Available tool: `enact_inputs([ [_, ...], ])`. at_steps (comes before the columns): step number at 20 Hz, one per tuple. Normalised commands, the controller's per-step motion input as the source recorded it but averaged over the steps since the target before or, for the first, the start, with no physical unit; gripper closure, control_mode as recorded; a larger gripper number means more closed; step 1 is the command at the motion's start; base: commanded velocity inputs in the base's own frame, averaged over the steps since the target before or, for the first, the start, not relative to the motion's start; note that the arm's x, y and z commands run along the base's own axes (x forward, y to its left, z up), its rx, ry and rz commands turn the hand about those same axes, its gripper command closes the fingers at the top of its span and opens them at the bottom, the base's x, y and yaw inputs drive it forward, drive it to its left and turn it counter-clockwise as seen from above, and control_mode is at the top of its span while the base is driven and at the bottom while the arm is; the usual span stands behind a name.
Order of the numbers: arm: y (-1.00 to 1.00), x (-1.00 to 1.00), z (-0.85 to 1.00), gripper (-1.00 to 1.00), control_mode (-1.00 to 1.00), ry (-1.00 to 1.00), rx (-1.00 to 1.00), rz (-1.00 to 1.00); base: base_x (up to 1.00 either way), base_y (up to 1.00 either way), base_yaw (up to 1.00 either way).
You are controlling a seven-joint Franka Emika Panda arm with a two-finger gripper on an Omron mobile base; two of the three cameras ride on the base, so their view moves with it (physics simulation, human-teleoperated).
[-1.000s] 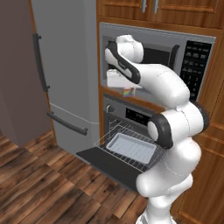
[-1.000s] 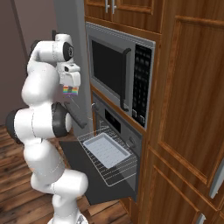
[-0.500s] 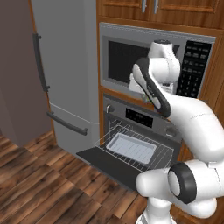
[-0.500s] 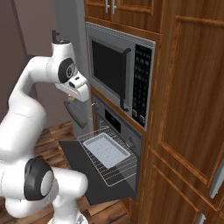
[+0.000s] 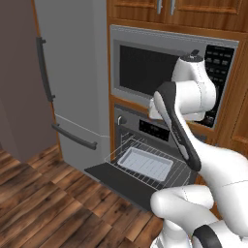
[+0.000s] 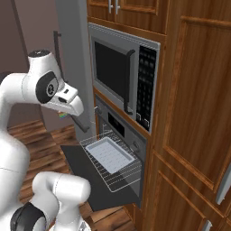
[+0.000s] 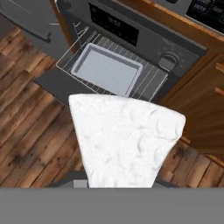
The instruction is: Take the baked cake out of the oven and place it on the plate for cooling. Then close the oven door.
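Above oven door (image 5: pixel 127 182), raised gripper (image 6: pixel 67 113), cake-laden.

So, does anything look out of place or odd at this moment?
Only expected mid-task states: the dark grey oven door hangs open, the wire rack with its grey tray is pulled out, and the white frosted cake wedge is lifted.

The oven door (image 6: pixel 83 169) hangs open, flat above the wood floor (image 6: pixel 31 131). A wire rack (image 6: pixel 118 169) is pulled out over it, carrying a grey tray (image 6: pixel 109 154). The microwave (image 6: pixel 119 79) sits just above the oven (image 6: pixel 122 131).
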Motion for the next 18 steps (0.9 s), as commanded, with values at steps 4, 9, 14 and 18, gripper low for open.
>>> enact_inputs([
  [4,0.0,-0.02,-0.02,1.0,-1.0,0.32,-0.34,0.12,0.0,0.0,0.0],
  [9,0.0,-0.1,-0.2,1.0,-1.0,0.1,-0.1,0.02,0.0,0.0,0.0],
  [14,0.0,-0.3,-0.19,1.0,-1.0,0.0,0.02,0.0,0.0,0.0,0.0],
  [18,0.0,-0.3,-0.28,1.0,-1.0,0.0,0.0,0.0,0.0,0.0,0.0],
])
